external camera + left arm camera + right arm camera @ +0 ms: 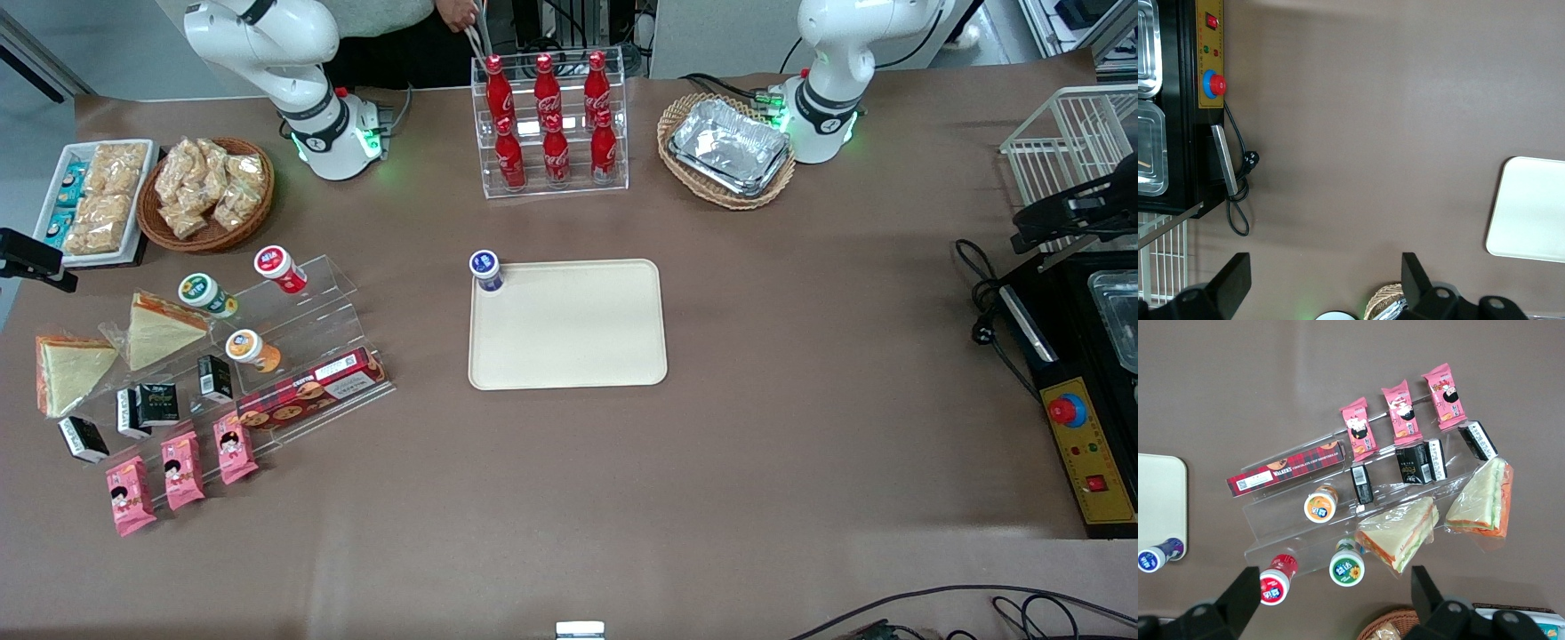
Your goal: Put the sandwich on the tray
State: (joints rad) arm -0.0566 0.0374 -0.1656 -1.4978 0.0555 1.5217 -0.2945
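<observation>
Matt cream plastic tray (569, 356), glossy clear-wrapped sandwich (156, 331), matt brown tabletop (800, 427)

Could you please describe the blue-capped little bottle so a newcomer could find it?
Find the large cream-beige rectangular plastic tray mid-table. The small blue-capped bottle stands on its corner toward the clear acrylic snack stand, over which the open right gripper hovers. Similar bottles sit on that stand.

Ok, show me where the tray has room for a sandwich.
Nearly all of the tray is bare; only a blue-capped cup sits at its corner toward the working arm's end. The sandwiches lie crowded beside the acrylic rack. The gripper hangs open above them.
</observation>
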